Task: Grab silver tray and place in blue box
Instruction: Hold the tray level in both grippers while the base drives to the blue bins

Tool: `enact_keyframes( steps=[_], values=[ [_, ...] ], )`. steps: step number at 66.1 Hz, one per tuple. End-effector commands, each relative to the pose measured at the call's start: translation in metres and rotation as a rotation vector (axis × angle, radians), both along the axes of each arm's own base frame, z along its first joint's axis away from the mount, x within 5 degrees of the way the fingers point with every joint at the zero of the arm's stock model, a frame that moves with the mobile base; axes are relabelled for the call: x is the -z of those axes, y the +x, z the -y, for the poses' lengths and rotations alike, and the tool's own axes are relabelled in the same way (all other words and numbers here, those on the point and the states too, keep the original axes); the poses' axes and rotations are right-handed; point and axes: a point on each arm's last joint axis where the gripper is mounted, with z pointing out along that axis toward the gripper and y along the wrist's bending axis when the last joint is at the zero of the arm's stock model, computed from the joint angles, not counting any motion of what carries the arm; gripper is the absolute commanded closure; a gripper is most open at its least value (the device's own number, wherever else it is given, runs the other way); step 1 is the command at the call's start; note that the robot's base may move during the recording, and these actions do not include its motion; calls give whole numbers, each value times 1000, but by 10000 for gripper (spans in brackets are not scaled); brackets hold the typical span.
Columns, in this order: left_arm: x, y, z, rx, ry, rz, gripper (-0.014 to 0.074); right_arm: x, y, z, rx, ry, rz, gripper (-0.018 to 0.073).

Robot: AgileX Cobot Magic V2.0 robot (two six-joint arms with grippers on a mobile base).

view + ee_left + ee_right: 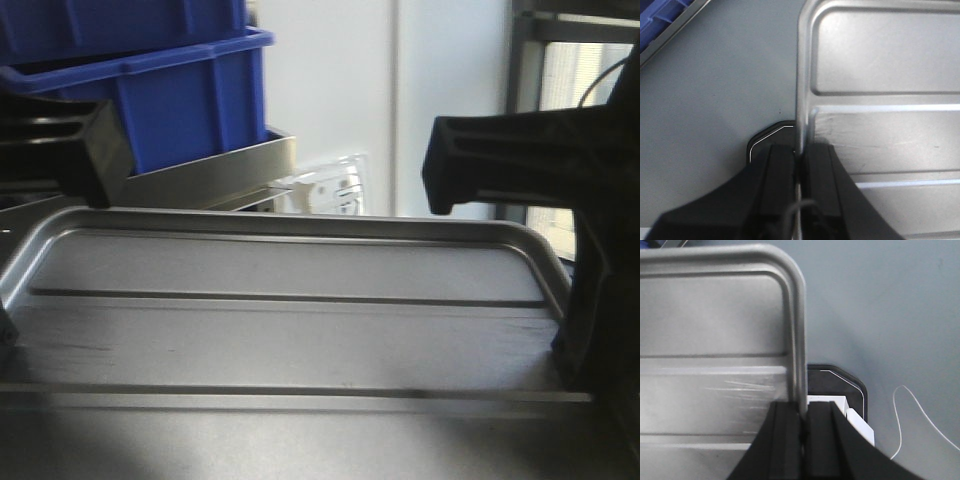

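The silver tray fills the front view, level, its two long ribs running left to right. My left gripper is shut on the tray's left rim, one finger on each side of it. My right gripper is shut on the tray's right rim in the same way; in the front view it shows at the tray's right end. The blue box, with a thick rim and ribbed side, stands behind the tray at the upper left, apart from it. A corner of it shows in the left wrist view.
Another blue crate is stacked on the blue box, which sits behind a steel edge. A white wire rack stands at the back. Below the tray lie a black pad with a white block and a white cable.
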Motion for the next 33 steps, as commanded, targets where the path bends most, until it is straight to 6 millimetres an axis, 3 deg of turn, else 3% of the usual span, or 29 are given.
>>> enact_keyframes(
  steps=[1,33],
  values=[
    [-12,0,-4,-9,0,37,606,-12,2,4,-7,-4,52,501],
    [-12,0,-4,-9,0,37,606,-12,2,4,-6,-4,51,501]
  ],
)
